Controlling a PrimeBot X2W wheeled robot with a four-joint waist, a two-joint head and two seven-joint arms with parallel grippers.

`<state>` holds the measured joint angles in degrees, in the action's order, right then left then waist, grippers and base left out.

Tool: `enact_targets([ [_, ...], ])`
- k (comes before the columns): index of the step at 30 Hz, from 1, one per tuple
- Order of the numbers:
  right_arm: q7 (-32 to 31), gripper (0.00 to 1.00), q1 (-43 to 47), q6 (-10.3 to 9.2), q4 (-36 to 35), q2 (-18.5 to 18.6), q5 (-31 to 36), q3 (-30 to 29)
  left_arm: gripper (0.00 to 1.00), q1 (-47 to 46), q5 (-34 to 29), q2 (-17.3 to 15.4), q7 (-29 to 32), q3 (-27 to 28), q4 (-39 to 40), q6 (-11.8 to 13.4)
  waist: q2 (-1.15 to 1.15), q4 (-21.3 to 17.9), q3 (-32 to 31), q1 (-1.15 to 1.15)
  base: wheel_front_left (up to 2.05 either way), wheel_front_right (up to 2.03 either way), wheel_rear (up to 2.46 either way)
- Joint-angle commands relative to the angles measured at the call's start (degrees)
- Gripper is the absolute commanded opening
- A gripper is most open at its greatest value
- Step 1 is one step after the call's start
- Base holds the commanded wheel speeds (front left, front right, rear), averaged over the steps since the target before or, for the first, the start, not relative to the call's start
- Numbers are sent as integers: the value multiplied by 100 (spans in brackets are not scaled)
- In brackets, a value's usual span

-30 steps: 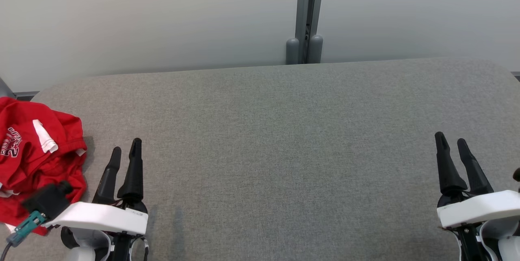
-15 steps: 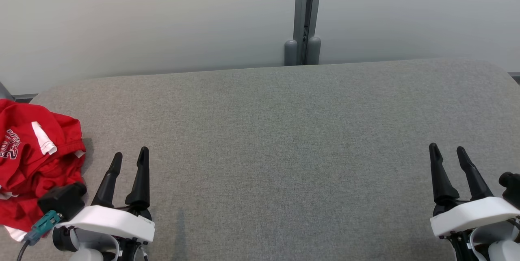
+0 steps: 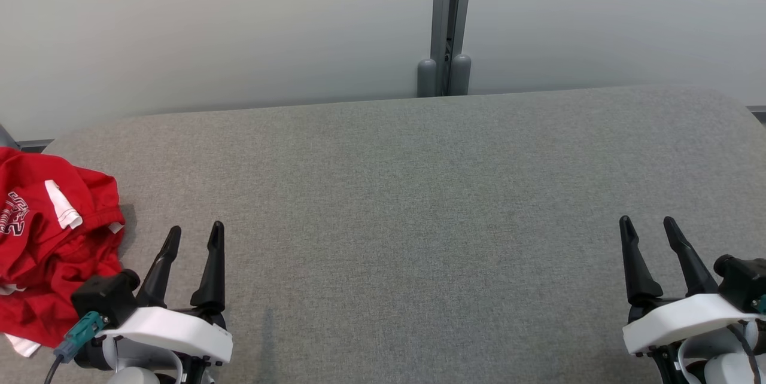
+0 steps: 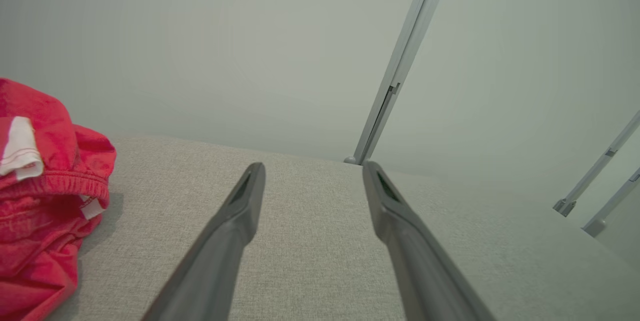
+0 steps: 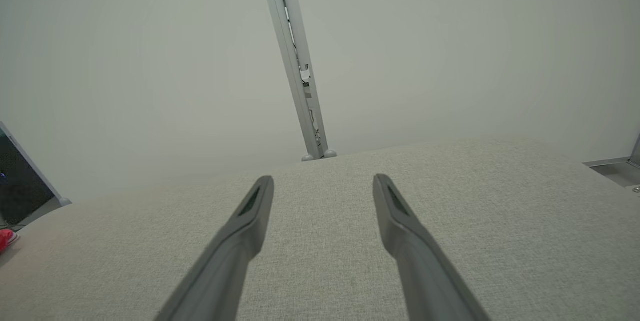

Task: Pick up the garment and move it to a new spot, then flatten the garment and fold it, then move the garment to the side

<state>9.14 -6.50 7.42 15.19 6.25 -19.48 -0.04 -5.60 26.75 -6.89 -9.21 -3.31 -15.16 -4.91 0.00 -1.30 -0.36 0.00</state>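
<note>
Currently, nothing is held. Toward the near left corner of the table (image 3: 419, 192), the left end effector (image 3: 195, 228) is seen with its two dark fingers spread apart over bare grey cloth. Toward the near right corner, the right end effector (image 3: 646, 221) is likewise parted and empty.

Just beside the left end effector, on its outer side, the garment (image 3: 54, 240) is found. It is a red heap crumpled at the table's left edge, and part of it is cut off by the border of the head view. No contact with the fingers can be made out. A white label (image 3: 63, 204), some white lettering (image 3: 15, 216) and a gathered, elastic-looking hem (image 4: 65, 183) are shown on the side facing the fingers.

The garment is judged to be light, soft and quite limp, so no shape will be kept once it is lifted. It can be expected to hang and drag over the table's cloth cover rather than slide cleanly. Nothing fragile is suggested. A single thin layer could be lost from a pinch, so hold is best taken on the thick gathered hem near the label, where several layers are bunched. A second hold further along that hem may be needed before flattening is attempted.

Beyond, broad room for spreading is offered up to the table's far edge, where a grey post (image 3: 446, 25) is set against a pale wall (image 3: 239, 31).
</note>
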Motion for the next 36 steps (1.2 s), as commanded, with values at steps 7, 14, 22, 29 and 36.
enact_targets([
  [7,168,100,-103,9,70,-16,245,33,100,-140,-365,-18,-152,13,-111,9,0,-29,0,0,0,0,0],
  [14,254,100,-94,10,195,-18,384,110,100,-152,-557,26,-243,67,-244,-9,0,-45,-11,0,0,0,0],
  [22,344,100,-103,10,307,27,469,226,100,-163,-774,67,-324,92,-384,-21,0,-49,-16,0,0,0,0],
  [29,420,100,-108,11,358,67,583,241,100,-171,-981,85,-405,137,-470,-18,0,-48,-29,0,0,0,0],
  [36,495,100,-108,11,388,39,718,212,100,-202,-1183,90,-484,145,-579,-59,0,-49,-31,0,0,0,0],
])
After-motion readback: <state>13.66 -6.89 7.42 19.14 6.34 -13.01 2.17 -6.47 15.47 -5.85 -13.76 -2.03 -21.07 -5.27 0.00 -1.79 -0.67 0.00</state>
